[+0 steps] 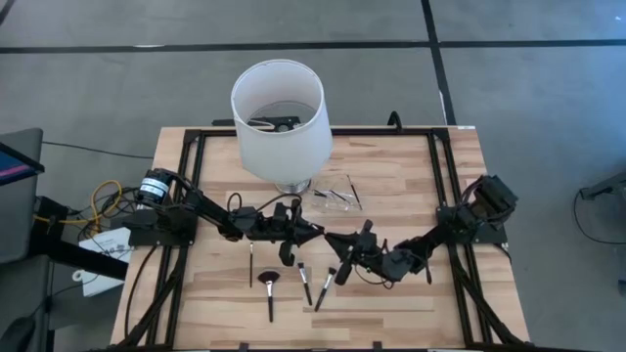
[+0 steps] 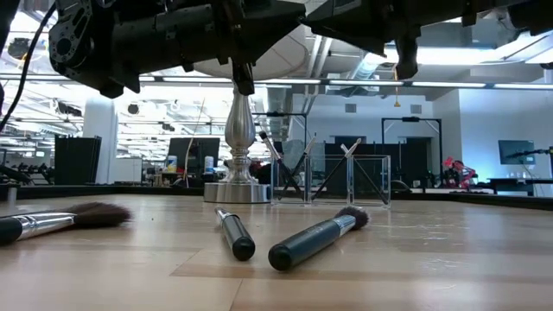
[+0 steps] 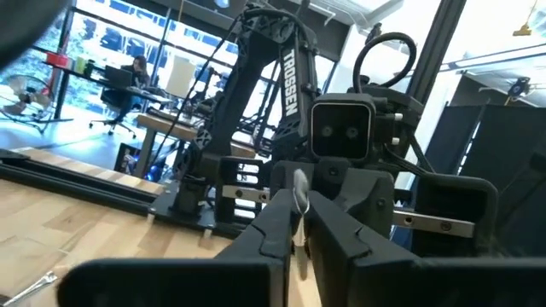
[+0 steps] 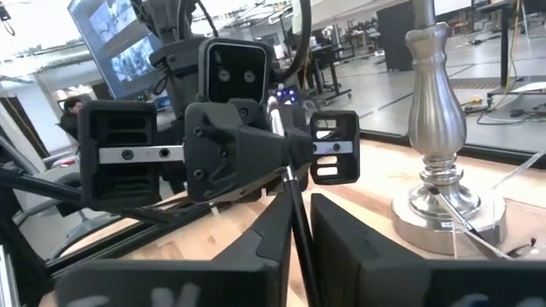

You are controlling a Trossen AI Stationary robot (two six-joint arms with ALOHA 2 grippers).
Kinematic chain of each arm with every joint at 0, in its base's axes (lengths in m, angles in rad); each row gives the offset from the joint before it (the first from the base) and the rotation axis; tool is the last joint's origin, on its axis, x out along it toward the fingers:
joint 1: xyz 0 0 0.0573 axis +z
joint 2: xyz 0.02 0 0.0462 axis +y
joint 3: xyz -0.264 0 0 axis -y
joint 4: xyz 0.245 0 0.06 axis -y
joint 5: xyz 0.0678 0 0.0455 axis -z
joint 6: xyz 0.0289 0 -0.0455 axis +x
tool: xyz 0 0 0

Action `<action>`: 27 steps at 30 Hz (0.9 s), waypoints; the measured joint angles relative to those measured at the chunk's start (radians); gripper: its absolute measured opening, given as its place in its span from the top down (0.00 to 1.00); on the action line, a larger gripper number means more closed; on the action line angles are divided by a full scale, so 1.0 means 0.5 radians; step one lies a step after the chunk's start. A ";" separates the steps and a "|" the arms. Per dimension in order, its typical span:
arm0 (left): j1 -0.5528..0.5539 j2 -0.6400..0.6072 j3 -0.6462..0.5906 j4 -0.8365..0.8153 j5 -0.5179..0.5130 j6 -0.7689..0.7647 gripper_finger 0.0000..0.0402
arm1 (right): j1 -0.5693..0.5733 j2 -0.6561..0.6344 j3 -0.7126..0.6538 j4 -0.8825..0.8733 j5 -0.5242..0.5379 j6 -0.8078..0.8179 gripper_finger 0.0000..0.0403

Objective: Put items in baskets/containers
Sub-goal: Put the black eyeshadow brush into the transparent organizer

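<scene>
Brushes on desk; handover in progress at desk centre.
Both left claw (image 1: pixel 315 232) and right claw (image 1: pixel 333 238) pinch one brush (image 4: pixel 294 200); next, one releases, other carries to clear tray (image 1: pixel 333 196).

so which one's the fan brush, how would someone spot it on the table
Start at the tall white lampshade at the back of the wooden table. Come toward the front edge to the row of four loose brushes lying below the two arms. The fan brush is second from the left, the only one with a wide, flared head.
</scene>
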 joint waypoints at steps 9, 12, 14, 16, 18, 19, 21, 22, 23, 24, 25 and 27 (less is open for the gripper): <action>0.002 0.000 0.002 0.005 -0.044 0.101 0.96 | 0.038 -0.015 0.000 0.008 0.067 -0.294 0.77; 0.025 0.000 0.002 -0.036 -0.106 0.150 0.94 | 0.107 -0.112 0.000 0.010 0.260 -0.620 0.73; 0.058 0.000 0.006 -0.073 -0.112 0.149 0.94 | 0.167 -0.205 0.000 0.016 0.429 -0.862 0.71; 0.096 0.000 0.029 -0.132 -0.120 0.151 0.96 | 0.228 -0.306 0.000 0.015 0.586 -1.027 0.69; 0.134 0.000 0.078 -0.225 -0.120 0.192 0.96 | 0.279 -0.400 0.000 0.016 0.691 -1.104 0.68; 0.150 0.000 0.108 -0.288 -0.128 0.226 0.96 | 0.301 -0.441 0.000 0.015 0.721 -1.108 0.68; 0.178 0.000 0.180 -0.432 -0.152 0.293 0.95 | 0.334 -0.499 0.000 0.006 0.727 -1.110 0.67; 0.188 0.000 0.216 -0.499 -0.165 0.331 0.95 | 0.347 -0.516 0.000 0.005 0.725 -1.111 0.67; 0.194 0.000 0.251 -0.559 -0.189 0.375 0.94 | 0.359 -0.527 0.000 0.005 0.726 -1.111 0.67; 0.194 0.000 0.281 -0.602 -0.230 0.429 0.94 | 0.368 -0.529 0.000 0.005 0.726 -1.111 0.67; 0.193 0.000 0.305 -0.640 -0.284 0.493 0.95 | 0.375 -0.527 0.000 0.001 0.726 -1.112 0.67; 0.174 0.000 0.335 -0.693 -0.424 0.623 0.96 | 0.386 -0.520 0.000 -0.008 0.725 -1.113 0.67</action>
